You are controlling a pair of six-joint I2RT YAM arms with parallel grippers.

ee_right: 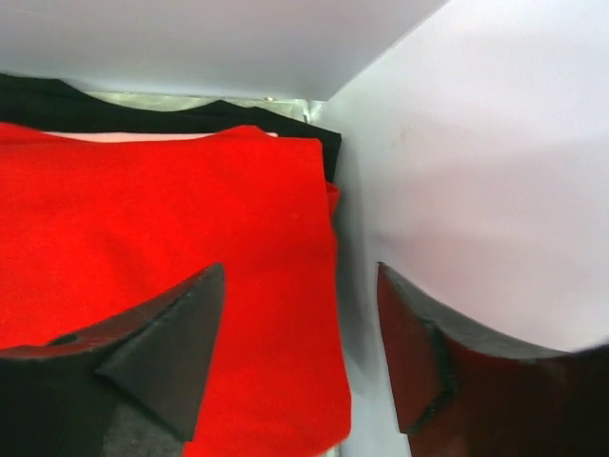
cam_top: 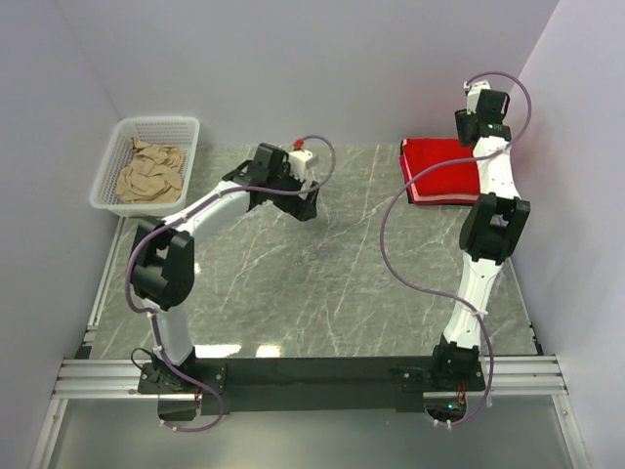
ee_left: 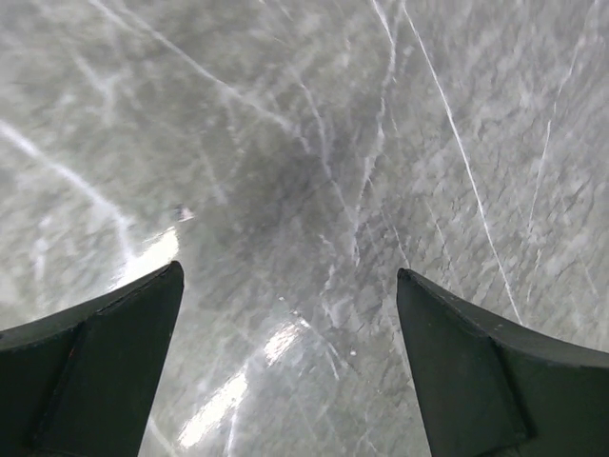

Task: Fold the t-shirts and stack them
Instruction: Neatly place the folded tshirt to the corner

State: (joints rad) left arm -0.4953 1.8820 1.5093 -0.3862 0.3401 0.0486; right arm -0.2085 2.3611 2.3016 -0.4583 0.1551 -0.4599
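1. The right gripper [ee_right: 300,286] hangs over the stack in the far right corner. Its jaws are about three-quarters open and there is nothing between them.
2. The left gripper [ee_left: 290,286] is spread wide and empty, over bare table [cam_top: 342,264] near the middle.
3. Just under the right fingers lies the red shirt [ee_right: 171,209], folded flat on top of the stack. A black shirt [ee_right: 95,109] pokes out at the far edge, and a thin pink strip [ee_right: 124,136] shows between the two.
4. The step, as I judge it, is letting go of the red shirt and clearing off. To do that well, rise straight up with the jaws apart so no finger drags the top fold, and stay off the wall [ee_right: 476,143] that the right finger nearly meets.
5. The fold's long axis runs across the table, left to right and slightly skewed, with its right end beside the wall. I cannot tell which end holds the collar.
6. Farther out, a tan shirt [cam_top: 149,171] sits crumpled in the basket [cam_top: 156,122] at the far left — probably next, and nearer the left arm.
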